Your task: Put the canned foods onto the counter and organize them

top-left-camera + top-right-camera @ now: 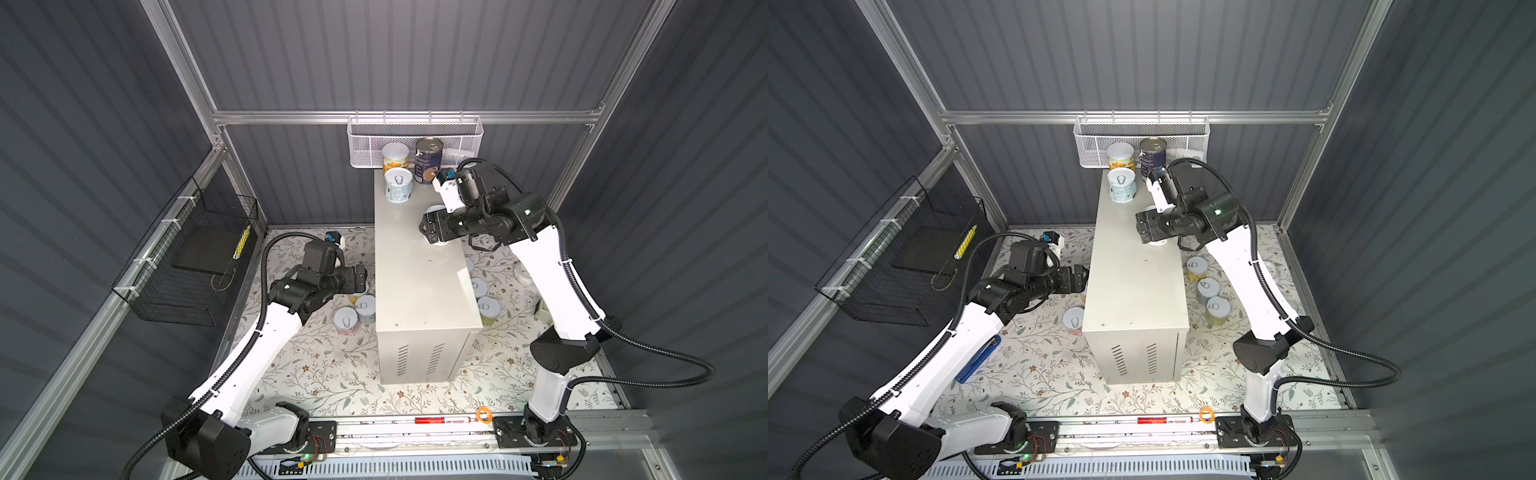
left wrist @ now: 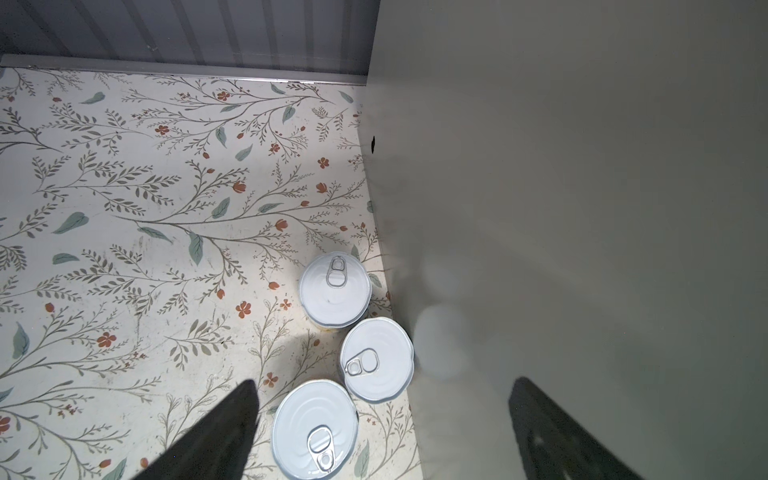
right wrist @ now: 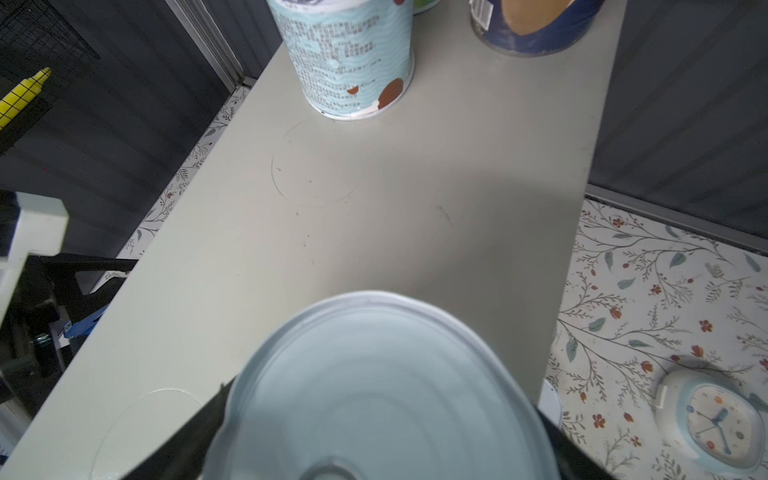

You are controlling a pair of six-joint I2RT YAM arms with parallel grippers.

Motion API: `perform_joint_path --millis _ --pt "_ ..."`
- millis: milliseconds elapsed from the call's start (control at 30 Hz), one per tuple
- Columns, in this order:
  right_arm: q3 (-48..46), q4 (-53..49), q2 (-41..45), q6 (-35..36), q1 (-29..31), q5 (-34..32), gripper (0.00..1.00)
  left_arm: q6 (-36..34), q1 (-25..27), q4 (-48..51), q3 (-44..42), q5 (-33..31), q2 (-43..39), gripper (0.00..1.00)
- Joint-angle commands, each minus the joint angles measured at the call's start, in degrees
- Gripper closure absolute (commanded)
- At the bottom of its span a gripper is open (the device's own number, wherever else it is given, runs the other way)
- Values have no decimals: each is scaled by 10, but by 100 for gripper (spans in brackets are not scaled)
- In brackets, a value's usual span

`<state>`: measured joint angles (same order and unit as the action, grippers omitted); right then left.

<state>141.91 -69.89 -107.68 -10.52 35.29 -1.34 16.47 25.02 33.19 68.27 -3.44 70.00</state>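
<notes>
Can't see much of the can [image 3: 386, 395] under the right gripper [image 1: 432, 227]: in both top views it's almost all covered, just slivers of lid poking out, and the right wrist view chops it at the frame edge, label unseen. Whether the jaws touch it, no idea. The navy can [image 3: 536, 25] is cut off too. Print on the teal can [image 3: 353, 62] is too small to read. A yellow can [image 1: 355, 297] on the floor by the surface's [image 1: 415, 282] left edge hides half under the left gripper [image 1: 360, 278].

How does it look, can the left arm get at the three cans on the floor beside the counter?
Probably yes. The left gripper hangs open just above the three cans, with nothing between. The counter stands close beside them, so a finger may have little room on that side.
</notes>
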Motion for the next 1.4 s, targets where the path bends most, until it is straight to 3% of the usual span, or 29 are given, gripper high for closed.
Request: perform_joint_path --millis 0,233,467,733,1033,1367 --pt "24 10 1 -4 2 6 10 -9 -3 -7 -1 -9 -7 5" --pt "64 8 9 6 1 -4 7 -15 -3 -5 4 -11 -3 5" --pt "38 26 68 8 3 -9 8 -17 -3 1 11 -13 -2 5" --pt "-155 129 216 -13 18 -12 21 -1 -4 4 0 -3 -20 4" --pt "-363 198 343 -70 38 -24 21 7 -4 21 -6 17 -31 3" --pt "-444 225 356 -76 39 -62 24 20 -3 -1 -24 32 -28 1"
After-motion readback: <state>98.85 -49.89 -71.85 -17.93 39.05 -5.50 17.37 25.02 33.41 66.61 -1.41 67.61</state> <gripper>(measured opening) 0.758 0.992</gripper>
